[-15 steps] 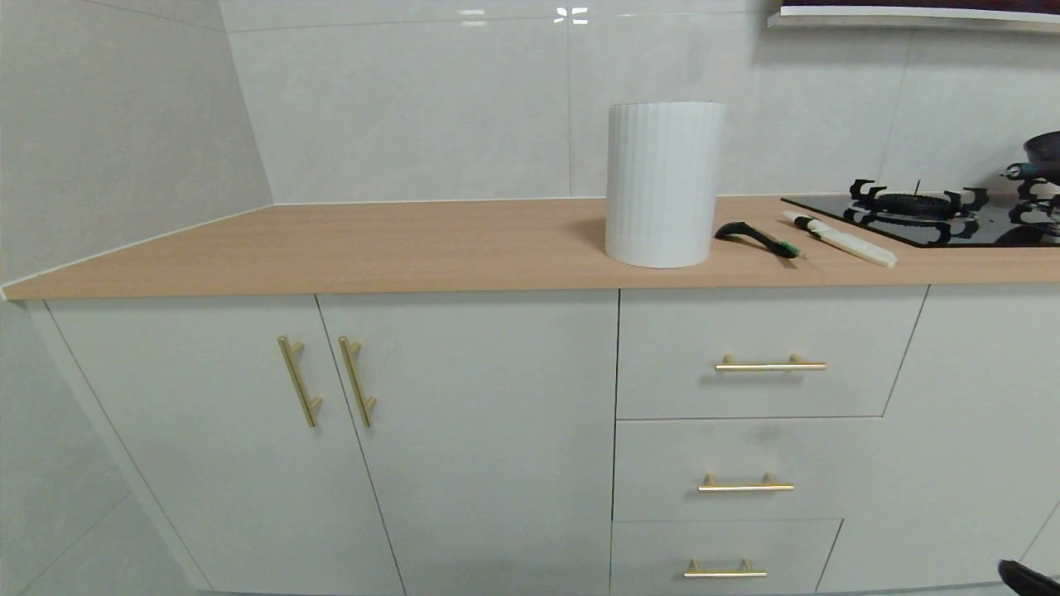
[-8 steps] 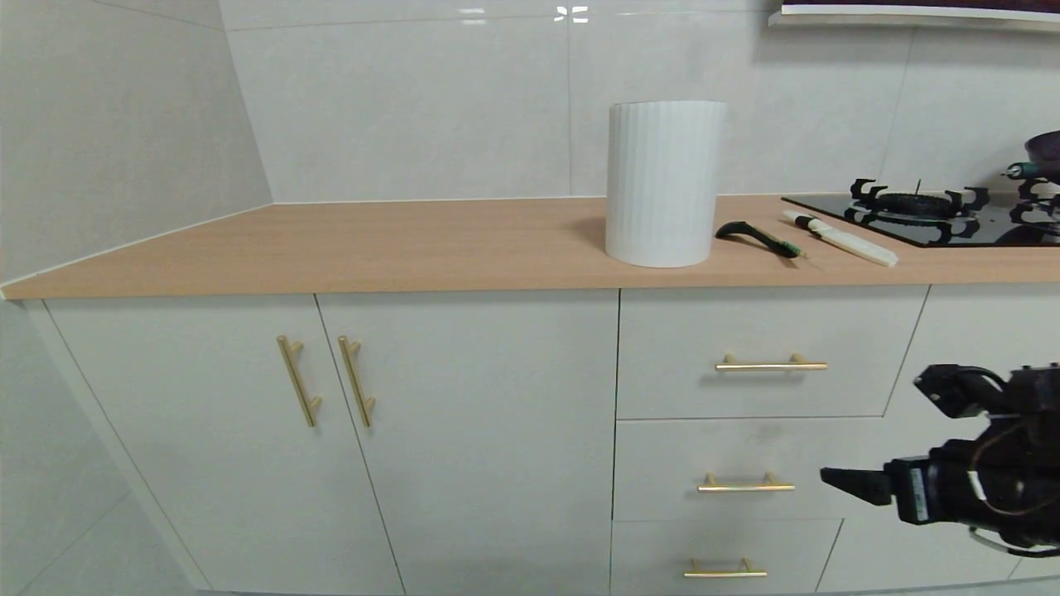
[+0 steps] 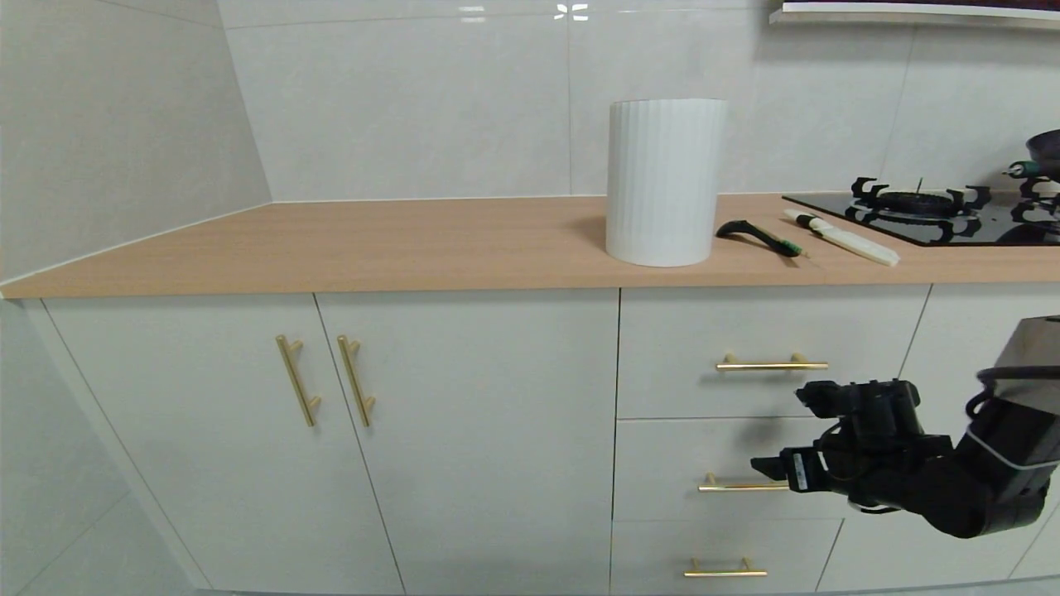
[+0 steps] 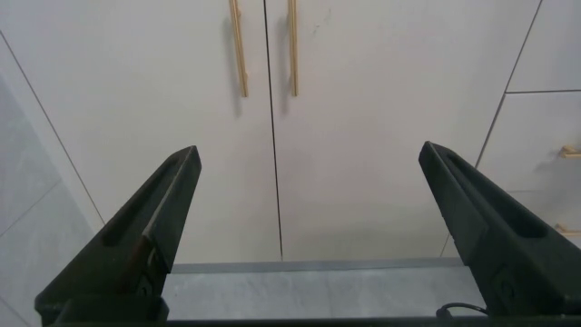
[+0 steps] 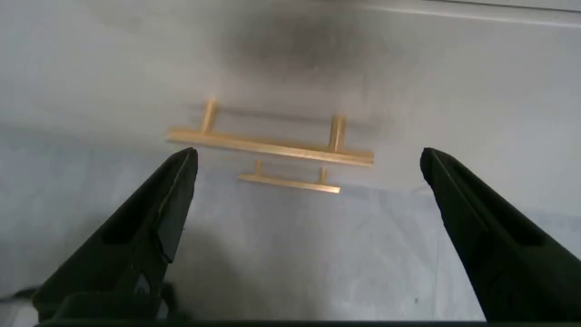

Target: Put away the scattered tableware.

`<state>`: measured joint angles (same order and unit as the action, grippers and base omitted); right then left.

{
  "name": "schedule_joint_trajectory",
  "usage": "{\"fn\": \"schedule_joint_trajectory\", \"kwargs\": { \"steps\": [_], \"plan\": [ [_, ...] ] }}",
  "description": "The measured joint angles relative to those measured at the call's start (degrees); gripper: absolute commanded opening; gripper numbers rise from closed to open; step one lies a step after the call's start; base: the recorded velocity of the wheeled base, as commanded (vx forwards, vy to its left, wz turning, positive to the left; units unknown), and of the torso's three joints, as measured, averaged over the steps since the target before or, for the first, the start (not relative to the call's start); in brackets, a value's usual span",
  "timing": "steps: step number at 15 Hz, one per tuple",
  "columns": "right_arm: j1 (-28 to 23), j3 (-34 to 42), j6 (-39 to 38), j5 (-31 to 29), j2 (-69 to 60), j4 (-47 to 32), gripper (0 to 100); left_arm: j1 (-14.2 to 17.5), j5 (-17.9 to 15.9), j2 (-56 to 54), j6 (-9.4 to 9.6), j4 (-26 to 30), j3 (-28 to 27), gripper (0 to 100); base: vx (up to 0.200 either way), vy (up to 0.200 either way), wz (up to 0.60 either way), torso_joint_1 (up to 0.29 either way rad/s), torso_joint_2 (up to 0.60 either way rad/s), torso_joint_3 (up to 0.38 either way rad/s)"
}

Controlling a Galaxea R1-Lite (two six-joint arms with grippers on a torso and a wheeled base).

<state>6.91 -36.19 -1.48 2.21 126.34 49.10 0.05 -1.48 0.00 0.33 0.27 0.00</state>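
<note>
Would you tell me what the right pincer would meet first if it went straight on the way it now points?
The right pincer would probably meet the middle drawer's gold handle, framed between its open fingers, or the drawer front beside it; depth is unclear.

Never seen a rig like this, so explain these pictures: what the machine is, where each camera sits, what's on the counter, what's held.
It is a wheeled robot with two arms. The wide picture comes from its head camera, facing a kitchen counter. On it are a white ribbed container, a black utensil and a white knife, beside a stove. The other two come from wrist cameras. The right gripper hangs before the drawers; the left gripper faces the cupboard doors. Both are open and hold nothing.
</note>
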Motion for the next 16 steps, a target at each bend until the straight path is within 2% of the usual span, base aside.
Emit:
{"fn": "schedule_joint_trajectory", "kwargs": {
  "steps": [4, 16],
  "plan": [
    [0.88, -2.22, 0.15, -4.74, 9.94, 11.28, 100, 0.00, 0.00, 0.00, 0.00, -0.02, 0.00, 100, 0.000, 0.000, 0.00, 0.000, 0.00, 0.000],
    [1.62, -6.83, 0.39, -7.56, 17.35, 10.29, 100, 0.02, -0.02, 0.00, 0.00, 0.00, 0.00, 100, 0.000, 0.000, 0.00, 0.000, 0.00, 0.000]
  ]
}}
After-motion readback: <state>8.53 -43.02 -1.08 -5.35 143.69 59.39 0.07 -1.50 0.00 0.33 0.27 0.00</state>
